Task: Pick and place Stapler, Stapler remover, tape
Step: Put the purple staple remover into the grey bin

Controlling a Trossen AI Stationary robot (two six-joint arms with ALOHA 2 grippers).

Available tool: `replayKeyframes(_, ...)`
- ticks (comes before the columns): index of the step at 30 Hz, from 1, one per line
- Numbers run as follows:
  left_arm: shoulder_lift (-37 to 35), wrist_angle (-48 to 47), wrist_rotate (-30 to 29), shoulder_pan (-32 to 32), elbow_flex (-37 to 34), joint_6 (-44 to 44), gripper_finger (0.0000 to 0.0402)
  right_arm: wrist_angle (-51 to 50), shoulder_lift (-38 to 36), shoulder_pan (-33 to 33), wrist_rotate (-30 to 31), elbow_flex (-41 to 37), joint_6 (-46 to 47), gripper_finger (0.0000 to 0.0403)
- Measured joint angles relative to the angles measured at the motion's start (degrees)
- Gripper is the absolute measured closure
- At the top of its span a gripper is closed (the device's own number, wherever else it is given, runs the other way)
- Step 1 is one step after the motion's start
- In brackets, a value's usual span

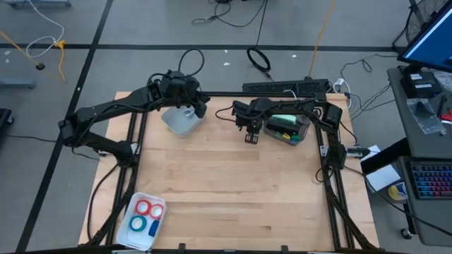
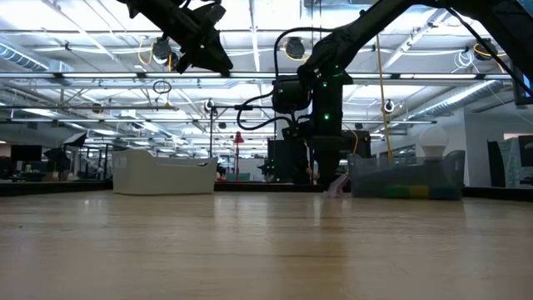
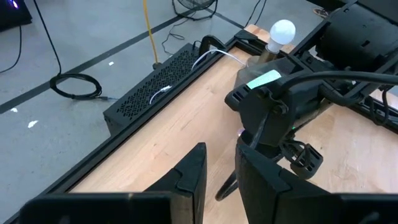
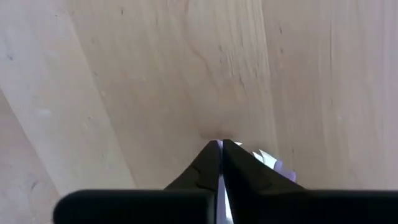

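My right gripper (image 1: 251, 137) points straight down at the table just left of a clear bin (image 1: 286, 131). Its fingers are shut, with their tips (image 4: 221, 144) at the wood. A small pale lilac thing (image 4: 268, 162) shows beside the fingertips and low under the gripper (image 2: 335, 185); I cannot tell what it is. My left gripper (image 1: 194, 106) hangs open, high above a white bin (image 1: 181, 122) at the table's far left. The tape rolls (image 1: 146, 216), two red and two blue, lie in a white tray (image 1: 133, 236) at the near left corner. No stapler is recognisable. My right gripper comes from above, pointing down, and pinches the lilac thing (image 4: 268, 162) between its two shut fingers. A pale strip (image 4: 222, 198) shows in the slit between them. The thing's lower end is at the table top (image 2: 335, 188); the fingers hide which part they hold.
The clear bin holds green and dark items (image 1: 282, 121) and stands at the far right. A black perforated box (image 3: 158, 87) and cables lie beyond the far edge. Black frame rails (image 1: 134, 152) run along the table's sides. Bare wood (image 1: 233, 183) fills the middle and near right.
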Motion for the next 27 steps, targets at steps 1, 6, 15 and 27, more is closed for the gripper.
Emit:
replayKeyframes(1,0.0,0.0,0.01,0.0,0.0,0.04,0.0314,0.12,0.0,0.01,0.01,0.0,-0.16,0.0398)
replayKeyframes(6,0.0,-0.02,0.01,0.0,0.0,0.23,0.0314,0.22,0.0,-0.03,-0.05,0.0,-0.32,0.04)
replayKeyframes(15,-0.01,-0.06,0.18,0.0,0.0,0.31,0.0314,0.27,0.09,-0.06,-11.77,2.46,1.6,0.0402)
replayKeyframes(27,-0.01,-12.86,0.12,0.0,0.02,0.43,0.0314,0.63,-6.02,-2.9,-34.48,8.09,4.82,0.0402)
